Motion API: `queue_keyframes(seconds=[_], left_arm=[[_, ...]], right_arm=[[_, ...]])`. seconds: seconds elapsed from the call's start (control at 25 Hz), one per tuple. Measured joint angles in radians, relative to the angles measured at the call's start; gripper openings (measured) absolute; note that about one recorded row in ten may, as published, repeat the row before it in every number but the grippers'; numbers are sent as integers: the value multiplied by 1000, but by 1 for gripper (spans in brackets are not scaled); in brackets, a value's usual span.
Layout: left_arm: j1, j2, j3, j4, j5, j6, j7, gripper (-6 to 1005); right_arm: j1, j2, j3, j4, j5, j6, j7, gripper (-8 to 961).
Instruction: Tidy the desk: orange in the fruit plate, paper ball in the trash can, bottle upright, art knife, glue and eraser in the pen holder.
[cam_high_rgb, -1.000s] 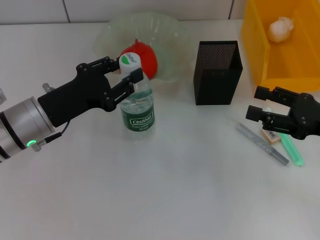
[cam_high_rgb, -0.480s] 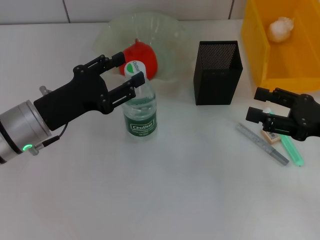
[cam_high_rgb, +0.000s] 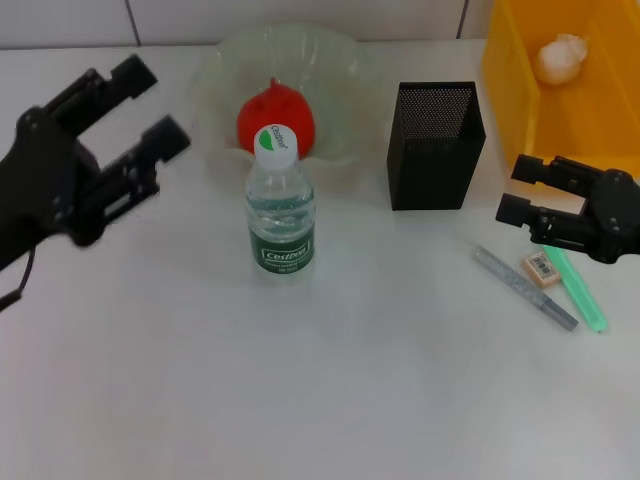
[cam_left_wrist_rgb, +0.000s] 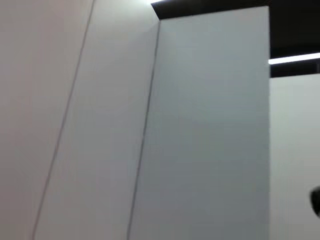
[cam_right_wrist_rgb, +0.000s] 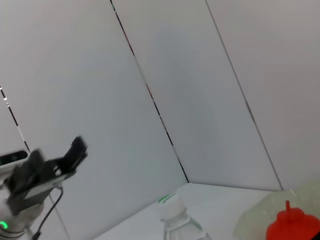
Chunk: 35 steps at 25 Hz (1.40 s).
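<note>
The clear bottle (cam_high_rgb: 280, 215) with a green label and white cap stands upright on the white desk, free of both grippers. My left gripper (cam_high_rgb: 150, 105) hangs open, off to the bottle's left. The reddish orange (cam_high_rgb: 275, 115) lies in the translucent fruit plate (cam_high_rgb: 340, 60). The paper ball (cam_high_rgb: 560, 55) rests in the yellow trash can (cam_high_rgb: 520, 110). The grey art knife (cam_high_rgb: 525, 288), the eraser (cam_high_rgb: 541, 268) and the green glue (cam_high_rgb: 585, 300) lie on the desk right of the black mesh pen holder (cam_high_rgb: 435, 145). My right gripper (cam_high_rgb: 512, 188) is open just above them.
The right wrist view shows the bottle cap (cam_right_wrist_rgb: 172, 202), the orange (cam_right_wrist_rgb: 292, 227) and the left gripper (cam_right_wrist_rgb: 50, 165) against wall panels. Wall panels, dark ceiling and light strips appear in the left wrist view.
My left gripper has let go of the bottle's neck and drawn back to the left. The bottle stays upright. The right gripper has shifted slightly up.
</note>
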Motion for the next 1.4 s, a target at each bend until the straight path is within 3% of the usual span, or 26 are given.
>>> queue_keyframes(seconds=[0.08,0.12,0.24,0.36,0.48,0.64,0.76,0.88,1.28,1.4], left_arm=[[0,0,0,0,0,0,0,674],[6,31,32,21,159,34,-31,674],[-7,31,48,21,293,36,-34,674],[-23,-13,49,15,410,-14,-33,673],[-38,-59,52,14,479,-104,-28,671],[-110,-66,73,-86,508,-205,-23,665],[-131,-64,73,-118,507,-231,-22,663],[-136,-68,74,-123,508,-265,-22,663],[-141,-68,75,-125,509,-299,-21,663],[-141,-68,75,-126,509,-305,-21,663]], right_arm=[[16,-8,0,-19,0,0,40,798],[16,-8,0,-19,0,0,40,798],[35,-18,-7,-92,0,-1,134,798],[43,-23,-43,-277,-25,-1,288,798],[51,-17,-116,-554,-127,10,515,798],[110,-23,-225,-802,-388,-2,846,797],[142,-4,-329,-918,-594,-5,1019,797],[147,27,-436,-918,-764,76,1180,797],[70,32,-636,-667,-735,421,1357,797],[69,32,-670,-639,-727,456,1368,797]])
